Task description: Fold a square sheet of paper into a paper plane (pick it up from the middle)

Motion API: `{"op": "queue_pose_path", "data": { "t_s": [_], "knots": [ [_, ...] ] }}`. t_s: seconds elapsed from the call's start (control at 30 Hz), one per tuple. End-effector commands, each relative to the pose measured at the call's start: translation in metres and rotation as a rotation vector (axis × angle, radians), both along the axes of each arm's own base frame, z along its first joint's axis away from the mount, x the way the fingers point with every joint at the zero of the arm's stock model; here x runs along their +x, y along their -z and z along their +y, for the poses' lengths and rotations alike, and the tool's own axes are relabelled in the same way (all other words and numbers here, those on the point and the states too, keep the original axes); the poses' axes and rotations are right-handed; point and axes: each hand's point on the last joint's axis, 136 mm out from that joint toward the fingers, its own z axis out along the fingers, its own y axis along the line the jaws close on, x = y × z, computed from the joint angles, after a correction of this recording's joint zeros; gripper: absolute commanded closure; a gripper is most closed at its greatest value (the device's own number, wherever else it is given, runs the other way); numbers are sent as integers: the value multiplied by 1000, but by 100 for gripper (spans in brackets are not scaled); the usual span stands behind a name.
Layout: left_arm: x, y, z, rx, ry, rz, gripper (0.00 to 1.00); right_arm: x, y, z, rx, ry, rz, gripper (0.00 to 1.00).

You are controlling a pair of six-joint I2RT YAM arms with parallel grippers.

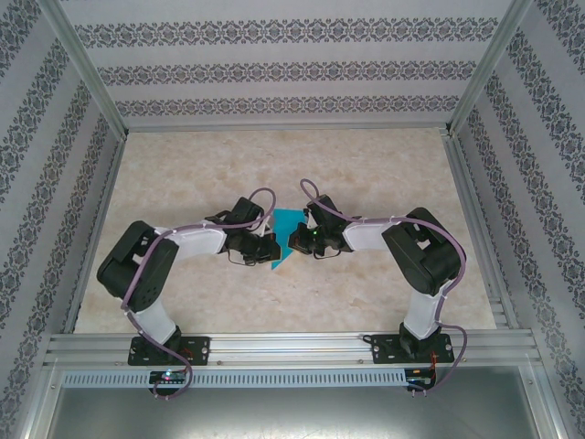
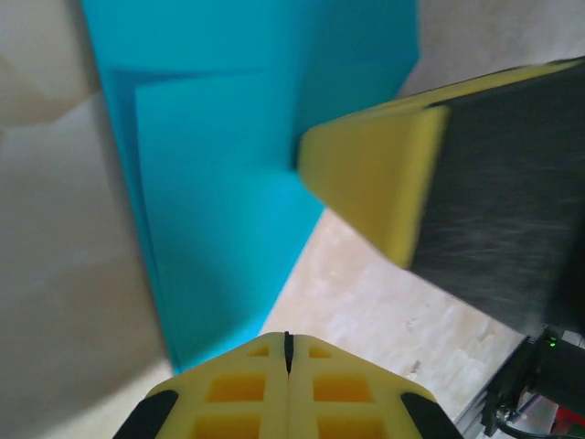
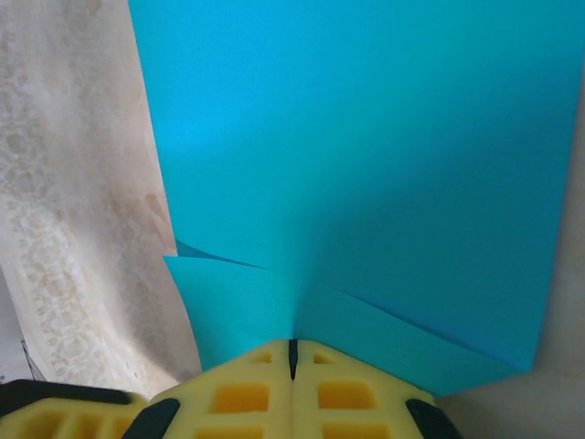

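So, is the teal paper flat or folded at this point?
Folded. The teal paper shows overlapping layers and crease edges in both wrist views, and looks narrow and pointed from above.

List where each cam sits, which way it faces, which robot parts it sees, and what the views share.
Top external: above and behind the bases, looking down on the table; both arms show, with the left gripper and right gripper at the teal paper.
Left wrist: on the left arm, looking past the shut left fingertips at the folded paper; another yellow-padded finger comes in from the right.
Right wrist: on the right arm, looking past the shut right fingertips into the paper.
Shared: all three show the paper and tabletop.
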Motion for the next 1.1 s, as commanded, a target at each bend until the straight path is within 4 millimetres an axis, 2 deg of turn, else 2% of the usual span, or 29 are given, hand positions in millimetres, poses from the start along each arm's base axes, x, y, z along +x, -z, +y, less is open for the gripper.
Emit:
{"op": "queue_pose_path", "data": {
  "t_s": [0.0,0.23,0.33,0.47,0.63,0.87,0.93,1.07],
  "knots": [
    [-4,5,-8,-5,18,27,100,7,5,-5,-29,20,-24,100],
    [-15,22,8,87,22,67,100,10,-28,9,51,-26,-112,100],
    [-18,26,11,100,20,74,100,2,-30,15,63,-38,-100,100],
    [-18,27,11,97,18,76,100,-13,-18,23,48,-56,-57,100],
    [-17,23,10,91,12,64,100,-20,0,20,7,-43,-6,100],
    [5,-21,1,7,-33,-75,100,-24,15,12,-47,-43,20,100],
    [5,-19,3,22,-42,-78,100,-25,17,11,-55,-44,19,100],
    [-2,0,4,40,-36,-15,100,-23,16,12,-47,-43,17,100]
  ]
}}
